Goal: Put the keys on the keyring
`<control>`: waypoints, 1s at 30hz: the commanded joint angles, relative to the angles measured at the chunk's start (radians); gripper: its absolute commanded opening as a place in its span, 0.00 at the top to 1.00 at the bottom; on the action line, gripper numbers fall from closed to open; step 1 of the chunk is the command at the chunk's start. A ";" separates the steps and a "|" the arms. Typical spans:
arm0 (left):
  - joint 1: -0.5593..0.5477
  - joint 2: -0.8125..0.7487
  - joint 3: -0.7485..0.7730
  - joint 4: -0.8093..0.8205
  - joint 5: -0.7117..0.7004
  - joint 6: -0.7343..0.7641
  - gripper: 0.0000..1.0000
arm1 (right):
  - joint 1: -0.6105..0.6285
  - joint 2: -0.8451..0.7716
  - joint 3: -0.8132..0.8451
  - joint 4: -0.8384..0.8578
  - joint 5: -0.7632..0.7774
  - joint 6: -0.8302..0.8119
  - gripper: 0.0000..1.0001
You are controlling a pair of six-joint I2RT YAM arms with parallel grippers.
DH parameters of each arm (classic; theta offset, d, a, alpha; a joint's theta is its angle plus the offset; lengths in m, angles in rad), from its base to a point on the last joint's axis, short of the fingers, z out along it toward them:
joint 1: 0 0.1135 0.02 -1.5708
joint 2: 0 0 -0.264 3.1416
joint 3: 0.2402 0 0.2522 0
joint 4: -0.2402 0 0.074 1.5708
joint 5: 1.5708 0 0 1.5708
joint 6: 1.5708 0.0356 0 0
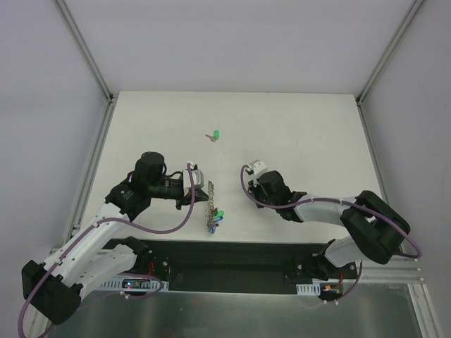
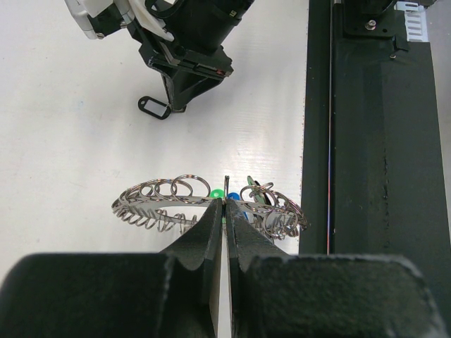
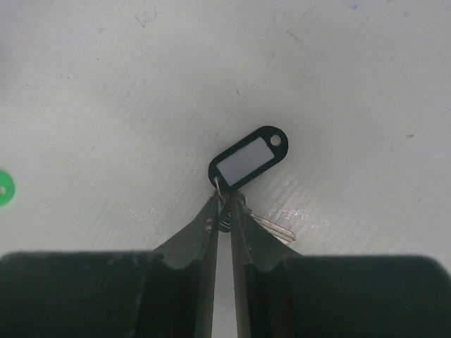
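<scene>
Your left end effector [image 2: 224, 202] is clenched on the keyring [image 2: 148, 201], which stands on edge with its long axis running near to far. Your right end effector [image 3: 224, 211] pinches the black-tagged key [image 3: 248, 158], which lies flat on the counter [image 3: 106, 84], its head end pointing far.

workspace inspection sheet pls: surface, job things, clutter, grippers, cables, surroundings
surface: white table, a few small marks
job's things: keyring held on edge, green and blue keys already on it; loose green key farther out; black-tagged key lying flat
clutter: nothing seen
grippers: left gripper shut on the keyring's rim; right gripper pinching the black-tagged key's small ring
cables: purple cables looped along both arms, off the job's things
surroundings: white walls with metal frame posts; black rail at the near edge
</scene>
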 commanded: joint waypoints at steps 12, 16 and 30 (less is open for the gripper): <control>-0.013 -0.004 0.004 0.043 0.022 0.001 1.00 | -0.002 0.032 0.049 0.003 -0.015 0.006 0.86; -0.013 -0.004 0.003 0.043 0.020 0.003 1.00 | -0.002 0.044 0.062 -0.005 -0.013 0.006 0.88; -0.013 -0.006 0.001 0.043 0.027 0.012 1.00 | 0.024 -0.119 0.058 -0.123 -0.030 -0.101 0.99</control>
